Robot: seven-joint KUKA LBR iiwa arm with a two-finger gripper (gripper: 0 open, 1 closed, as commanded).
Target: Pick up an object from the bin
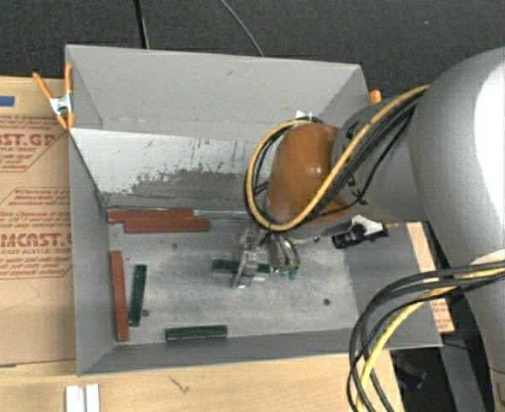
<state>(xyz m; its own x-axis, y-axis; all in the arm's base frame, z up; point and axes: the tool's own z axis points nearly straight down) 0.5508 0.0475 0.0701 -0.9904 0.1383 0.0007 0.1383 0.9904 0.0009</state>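
Where the near wall of the grey metal bin rises, a dark green bar lies flat. Mid-floor, the gripper is down at a short green stick, grip impossible to tell; behind, a red-brown slat lines the back wall.

Your arm: you see big smooth pale-grey rounded casing, right of gripper. Directly above gripper, glossy orange-brown dome cover on wrist. Yellow and black cables loop round cover's side farthest from casing, then cross its top back to grey casing. Second cable bundle, black and yellow, curves below casing, well right of gripper. Gripper itself small, silver metal, green flecks. Small black-and-white fitting just right of it, under cover.
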